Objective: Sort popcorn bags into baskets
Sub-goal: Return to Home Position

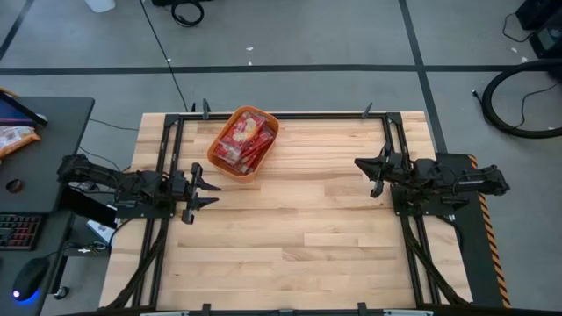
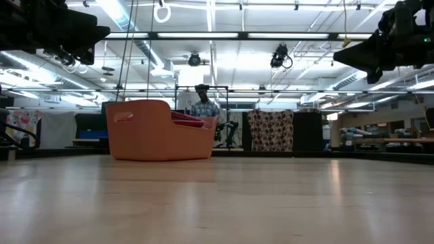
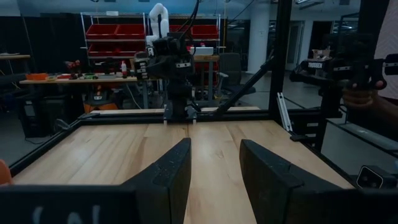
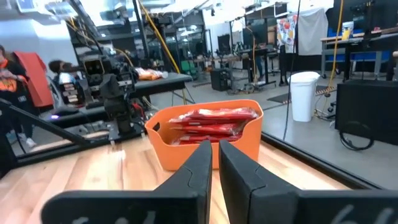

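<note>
While the left gripper (image 1: 204, 186) hovers, fingers apart, at the left side of the pale wooden table (image 1: 299, 233), the right gripper (image 1: 370, 172) opposite has its fingers almost together. Flat red popcorn bags (image 1: 244, 139) fill the rounded orange plastic tub (image 1: 230, 171) near the far edge.

Overhead, ceiling strip lights (image 2: 285, 35) glare across the low view's top (washing out its centre); the wooden table (image 1: 307, 228) is evenly lit, shadows faint; the left wrist view is dim.
</note>
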Robot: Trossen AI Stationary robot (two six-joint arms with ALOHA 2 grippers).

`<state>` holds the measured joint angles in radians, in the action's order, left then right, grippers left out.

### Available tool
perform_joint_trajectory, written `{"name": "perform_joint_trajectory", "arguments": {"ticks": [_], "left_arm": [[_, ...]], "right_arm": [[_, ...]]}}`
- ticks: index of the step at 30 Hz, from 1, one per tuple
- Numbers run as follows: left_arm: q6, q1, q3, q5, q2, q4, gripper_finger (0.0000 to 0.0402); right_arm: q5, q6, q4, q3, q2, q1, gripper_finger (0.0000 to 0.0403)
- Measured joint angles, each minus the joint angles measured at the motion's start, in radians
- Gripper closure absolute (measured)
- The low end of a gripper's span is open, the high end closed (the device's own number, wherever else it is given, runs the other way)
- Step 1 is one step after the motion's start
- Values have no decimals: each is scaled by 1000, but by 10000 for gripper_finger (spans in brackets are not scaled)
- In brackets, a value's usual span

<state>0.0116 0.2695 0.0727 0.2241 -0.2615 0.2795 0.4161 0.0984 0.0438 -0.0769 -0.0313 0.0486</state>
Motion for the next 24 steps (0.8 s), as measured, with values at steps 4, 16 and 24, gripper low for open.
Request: {"name": "perform_joint_trajectory", "arguments": {"ticks": [4,16,24], "left_arm": [[0,0,0,0,0,0,260],[0,0,0,0,0,-2,260],[0,0,0,0,0,-2,260]], "right_arm": [[-11,-1,-4,21,30,0,370],[-3,-47,-15,21,29,-32,370],[7,12,-98,21,29,-32,370]]}}
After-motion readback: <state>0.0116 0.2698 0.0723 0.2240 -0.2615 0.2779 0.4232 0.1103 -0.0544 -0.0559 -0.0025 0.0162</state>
